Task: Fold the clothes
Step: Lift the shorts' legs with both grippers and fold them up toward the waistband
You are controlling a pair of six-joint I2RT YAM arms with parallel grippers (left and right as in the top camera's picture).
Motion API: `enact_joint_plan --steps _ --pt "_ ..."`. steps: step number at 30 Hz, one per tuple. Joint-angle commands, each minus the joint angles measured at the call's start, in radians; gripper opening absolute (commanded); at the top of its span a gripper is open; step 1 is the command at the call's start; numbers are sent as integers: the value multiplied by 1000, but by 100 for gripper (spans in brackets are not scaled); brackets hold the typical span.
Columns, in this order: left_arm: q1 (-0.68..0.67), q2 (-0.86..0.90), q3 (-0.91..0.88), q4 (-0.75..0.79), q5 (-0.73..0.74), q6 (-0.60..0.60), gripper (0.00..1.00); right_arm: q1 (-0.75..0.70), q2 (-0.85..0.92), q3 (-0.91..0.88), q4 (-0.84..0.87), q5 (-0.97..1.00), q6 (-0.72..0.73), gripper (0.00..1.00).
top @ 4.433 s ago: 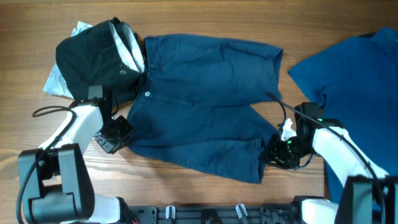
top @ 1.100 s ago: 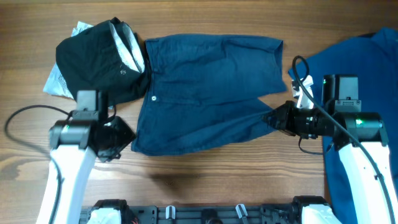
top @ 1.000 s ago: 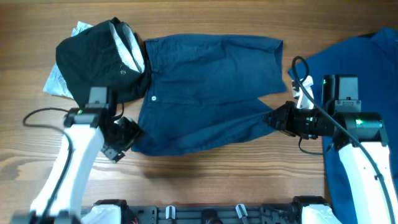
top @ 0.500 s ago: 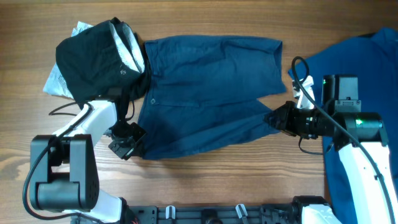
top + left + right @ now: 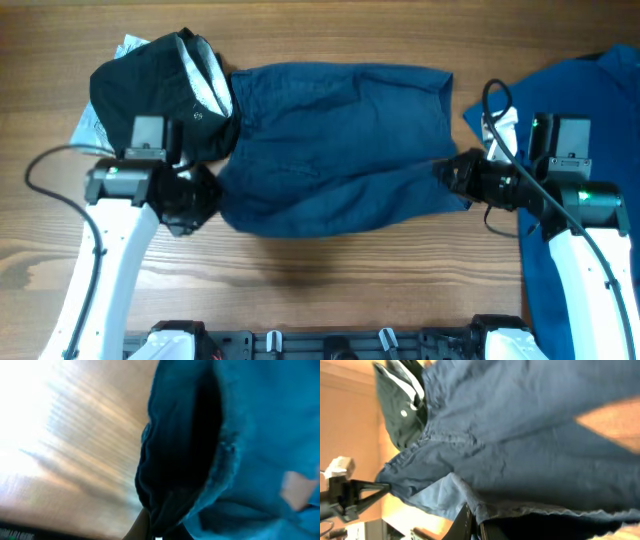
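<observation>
The dark teal-blue shorts (image 5: 335, 130) lie across the middle of the table, their near half lifted and folded toward the far half. My left gripper (image 5: 200, 196) is shut on the waistband corner at the left, and the cloth (image 5: 200, 460) fills the right part of the left wrist view. My right gripper (image 5: 455, 178) is shut on the leg hem at the right, and the shorts' hem (image 5: 520, 505) runs into the jaws in the right wrist view. The button shows at the waistband's edge.
A black garment with pale lining (image 5: 160, 90) lies at the far left, touching the shorts' waistband. A brighter blue shirt (image 5: 590, 110) lies at the right edge under my right arm. Bare wood runs along the near edge.
Both grippers have lifted the shorts' near edge and carried it away from the front edge toward the far half. The button is still uncovered.
</observation>
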Motion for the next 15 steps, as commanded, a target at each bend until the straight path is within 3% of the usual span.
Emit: enact_joint_plan --steps 1,8,15 --pt "-3 -17 98 77 3 61 4 -4 -6 35 98 -25 78 4" --pt "-3 80 99 401 3 64 4 -4 56 40 460 161 167 4" --pt "-3 279 99 789 -12 72 4 -4 354 40 790 186 233 4"
